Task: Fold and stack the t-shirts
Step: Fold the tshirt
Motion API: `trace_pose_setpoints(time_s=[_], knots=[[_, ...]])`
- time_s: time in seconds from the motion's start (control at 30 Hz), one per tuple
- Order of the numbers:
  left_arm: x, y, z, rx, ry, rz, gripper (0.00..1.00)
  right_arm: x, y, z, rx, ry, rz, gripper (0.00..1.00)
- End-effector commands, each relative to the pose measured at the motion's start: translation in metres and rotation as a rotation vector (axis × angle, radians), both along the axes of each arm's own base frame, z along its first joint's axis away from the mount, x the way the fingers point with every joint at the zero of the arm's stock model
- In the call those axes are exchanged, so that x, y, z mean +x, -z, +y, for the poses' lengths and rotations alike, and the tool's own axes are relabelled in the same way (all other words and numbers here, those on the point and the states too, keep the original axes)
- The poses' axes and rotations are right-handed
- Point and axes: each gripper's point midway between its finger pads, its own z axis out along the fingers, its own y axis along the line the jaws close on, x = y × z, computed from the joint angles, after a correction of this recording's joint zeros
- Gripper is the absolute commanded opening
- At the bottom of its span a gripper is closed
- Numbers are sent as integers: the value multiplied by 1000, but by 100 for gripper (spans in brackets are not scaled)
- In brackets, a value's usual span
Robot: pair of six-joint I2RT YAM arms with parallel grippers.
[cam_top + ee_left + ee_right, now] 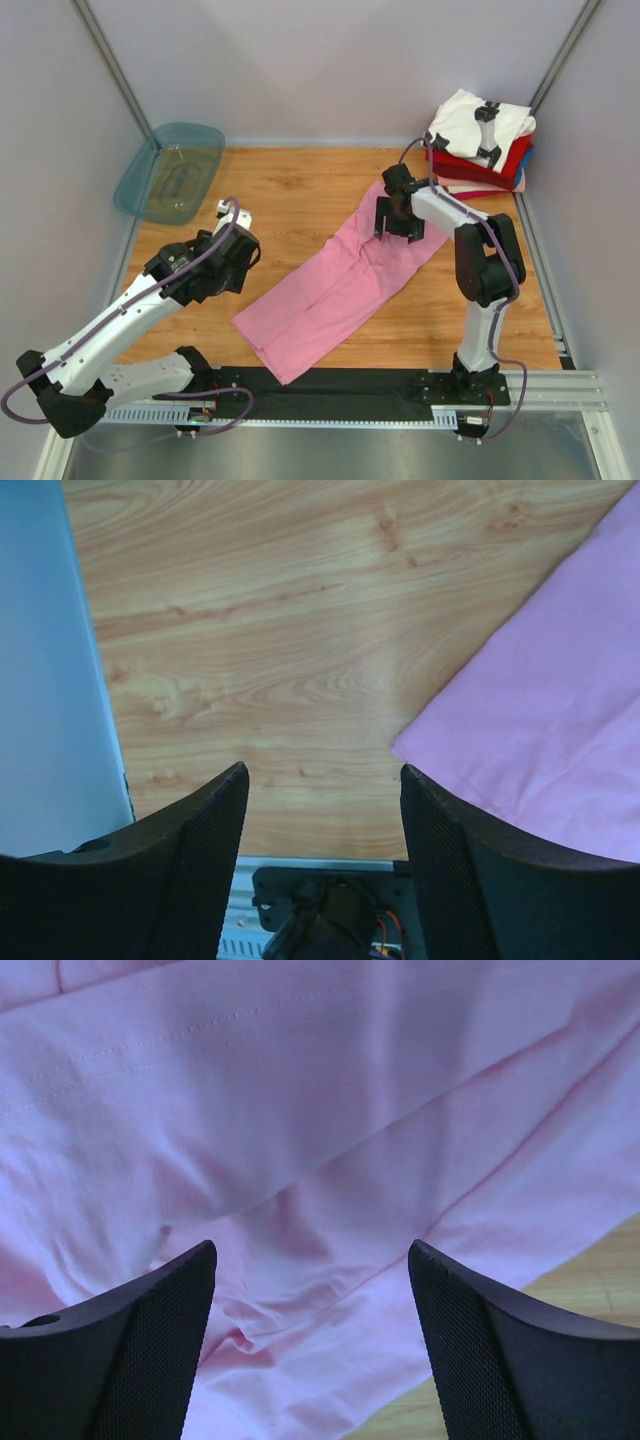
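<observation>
Top external shows you the pink shirt (340,290) as a long diagonal strip at centre frame. You have the folded stack (480,150) upper right and the teal tray (170,170) upper left. Left gripper (323,775) fingers stand apart over bare table (300,630). Right gripper (312,1250) fingers stand apart over pink cloth, holding nothing.

Around me stand plain pale grey walls (320,60) with slanted metal posts (110,65) in the corners; beneath me, an evenly lit light wooden table (300,190)
</observation>
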Motion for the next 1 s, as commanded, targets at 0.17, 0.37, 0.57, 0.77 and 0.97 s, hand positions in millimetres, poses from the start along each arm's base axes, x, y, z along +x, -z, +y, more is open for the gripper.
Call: trace_pose_setpoints(time_s=[0.17,0.37,0.57,0.77,0.97], knots=[[-1,-1,18,20,-49,-72,70,23,58,44,131,-40,107,74],[-7,-4,21,-22,-76,-79,70,63,54,105,225,-105,74,68],[-13,6,0,-129,-90,-9,70,125,44,197,436,-200,-26,69],[-21,40,-34,-252,-66,113,67,192,-26,247,712,-316,-354,76],[-24,65,-46,-308,-82,153,66,208,-108,192,587,-301,-547,81]])
